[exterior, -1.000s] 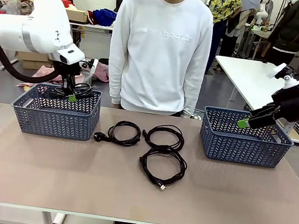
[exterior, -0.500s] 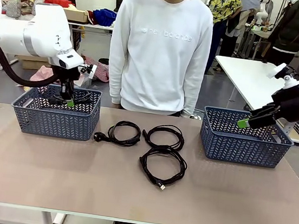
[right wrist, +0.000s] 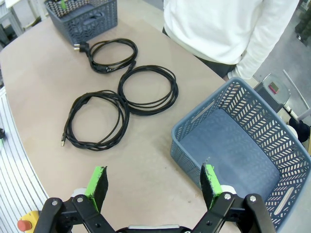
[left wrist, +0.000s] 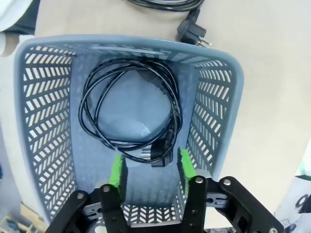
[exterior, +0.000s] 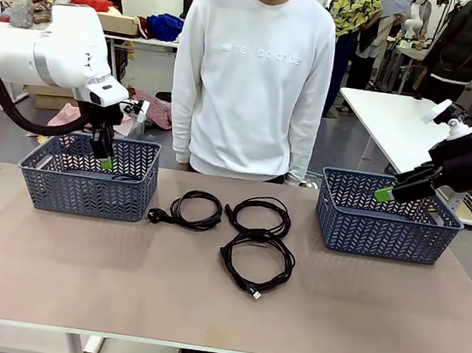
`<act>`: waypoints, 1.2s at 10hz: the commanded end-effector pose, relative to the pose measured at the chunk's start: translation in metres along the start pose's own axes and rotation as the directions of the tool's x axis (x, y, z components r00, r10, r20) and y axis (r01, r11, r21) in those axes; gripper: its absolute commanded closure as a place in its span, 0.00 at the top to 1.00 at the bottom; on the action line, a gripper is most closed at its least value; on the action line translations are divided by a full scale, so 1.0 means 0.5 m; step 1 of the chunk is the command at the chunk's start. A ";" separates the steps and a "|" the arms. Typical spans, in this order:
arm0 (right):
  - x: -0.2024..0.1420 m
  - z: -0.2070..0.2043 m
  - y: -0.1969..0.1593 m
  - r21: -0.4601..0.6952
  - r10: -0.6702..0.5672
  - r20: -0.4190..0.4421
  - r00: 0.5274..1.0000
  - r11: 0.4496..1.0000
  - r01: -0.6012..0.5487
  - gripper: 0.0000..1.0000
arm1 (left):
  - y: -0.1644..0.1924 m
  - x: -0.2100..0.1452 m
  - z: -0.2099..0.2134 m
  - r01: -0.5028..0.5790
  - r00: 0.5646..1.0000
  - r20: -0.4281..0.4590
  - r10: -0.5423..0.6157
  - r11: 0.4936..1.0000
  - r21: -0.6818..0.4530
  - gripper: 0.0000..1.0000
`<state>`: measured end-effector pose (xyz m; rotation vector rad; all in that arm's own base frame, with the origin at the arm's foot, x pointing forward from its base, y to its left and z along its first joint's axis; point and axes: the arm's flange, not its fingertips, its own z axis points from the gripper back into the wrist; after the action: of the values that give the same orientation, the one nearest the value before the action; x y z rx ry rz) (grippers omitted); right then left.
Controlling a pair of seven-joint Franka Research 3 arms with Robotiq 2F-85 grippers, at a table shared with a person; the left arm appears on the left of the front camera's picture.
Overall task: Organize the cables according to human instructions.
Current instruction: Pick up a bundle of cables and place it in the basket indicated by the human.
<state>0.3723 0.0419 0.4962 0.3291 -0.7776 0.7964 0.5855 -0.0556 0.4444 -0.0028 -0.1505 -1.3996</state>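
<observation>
3 cables on the open table: all lie between the 2 grippers, well apart from both. The nearest coil (exterior: 256, 263) touches the middle coil (exterior: 259, 215) at its far rim. The plug-ended coil (exterior: 187, 209) sits just beside that one, toward the left gripper (exterior: 104, 160).
4th cable (left wrist: 129, 119): flat on the floor of the left basket (exterior: 88, 188), directly under the left gripper, its plug just below the pads.
left gripper: jaws spread with nothing between them, hanging inside the basket's rim.
right gripper (exterior: 382, 194): jaws wide and empty, poised at the near rim of the right basket (exterior: 388, 234).
person (exterior: 257, 76): stands beyond both grippers at the far edge, arms down, no pointing gesture visible.
risk 1: lifting the nearest coil could drag the middle coil along, because their loops touch.
risk 2: thin cord lying flat may slip from the pads, or a coil pinched on 1 strand may unwind.
risk 3: with no gesture to read, a coil could go into the wrong basket.
</observation>
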 end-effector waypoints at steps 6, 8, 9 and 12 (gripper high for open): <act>-0.001 0.000 -0.002 0.008 0.000 0.009 1.000 1.000 0.000 1.00 | -0.005 -0.002 0.032 0.013 1.000 0.019 -0.012 0.998 -0.058 0.96; -0.001 0.000 -0.002 0.008 0.000 0.009 1.000 1.000 0.000 1.00 | -0.009 -0.002 0.034 0.009 1.000 0.020 -0.008 0.998 -0.064 1.00; -0.001 0.000 -0.002 0.008 0.000 0.009 1.000 1.000 0.000 1.00 | -0.010 -0.001 0.034 0.000 1.000 0.031 0.002 0.998 -0.061 1.00; -0.001 0.000 -0.002 0.008 0.000 0.009 1.000 1.000 0.000 1.00 | -0.005 0.006 0.024 0.000 1.000 0.001 0.000 0.999 -0.047 1.00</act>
<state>0.3723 0.0419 0.4962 0.3291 -0.7776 0.7964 0.5822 -0.0594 0.4565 -0.0520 -0.1247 -1.3971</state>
